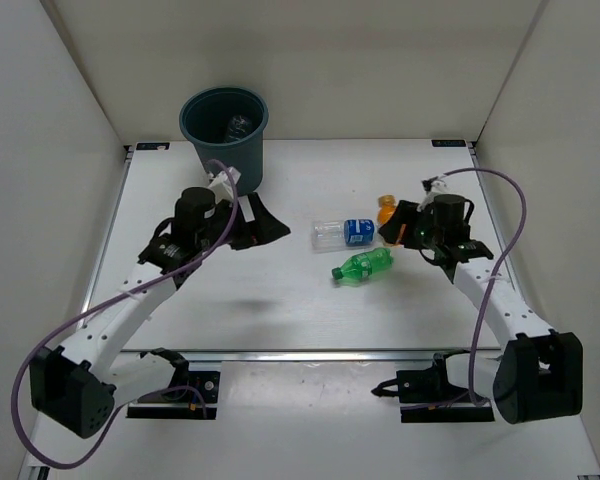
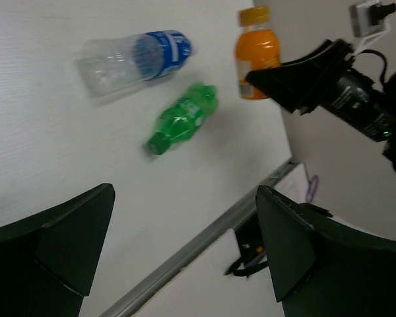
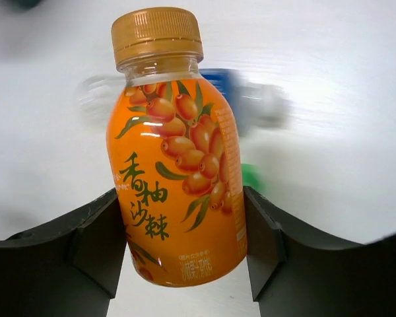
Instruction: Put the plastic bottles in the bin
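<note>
**Orange bottle between right arm's fingers**

The right gripper [image 3: 181,211] is closed on the upright orange bottle [image 3: 175,165], both fingers touching its sides, above the table [image 1: 280,310]. Of four bottles, one dark-capped bottle [image 1: 238,127] lies inside the single bin [image 1: 230,160]. The blue-label bottle [image 1: 342,232] and green bottle [image 1: 362,265] lie just beside the orange one. The left gripper [image 2: 183,198] is spread wide and empty.
</note>
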You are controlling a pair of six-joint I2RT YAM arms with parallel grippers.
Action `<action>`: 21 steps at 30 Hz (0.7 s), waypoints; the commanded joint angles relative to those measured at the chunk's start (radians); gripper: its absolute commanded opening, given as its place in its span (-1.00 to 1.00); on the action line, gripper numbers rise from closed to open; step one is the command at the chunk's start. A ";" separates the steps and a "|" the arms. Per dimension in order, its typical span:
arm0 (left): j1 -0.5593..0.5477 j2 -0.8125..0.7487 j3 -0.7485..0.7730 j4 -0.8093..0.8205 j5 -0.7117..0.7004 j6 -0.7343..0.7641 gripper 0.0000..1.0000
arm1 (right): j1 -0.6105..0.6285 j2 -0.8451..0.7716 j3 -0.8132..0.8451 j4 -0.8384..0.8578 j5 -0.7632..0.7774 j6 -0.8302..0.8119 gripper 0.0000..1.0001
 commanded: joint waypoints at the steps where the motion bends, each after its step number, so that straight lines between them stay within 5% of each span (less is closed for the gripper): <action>1: -0.060 0.057 -0.006 0.273 0.109 -0.133 0.97 | 0.120 -0.035 0.045 0.090 -0.353 -0.205 -0.74; 5: -0.122 0.153 0.035 0.304 -0.006 -0.142 0.98 | 0.277 -0.034 0.051 0.182 -0.473 -0.190 -0.73; 10: -0.180 0.184 0.077 0.301 -0.199 -0.128 0.97 | 0.304 0.002 0.046 0.327 -0.568 -0.081 -0.81; 21: -0.269 0.160 -0.021 0.455 -0.460 -0.178 0.97 | 0.407 0.089 0.100 0.326 -0.392 -0.039 -0.84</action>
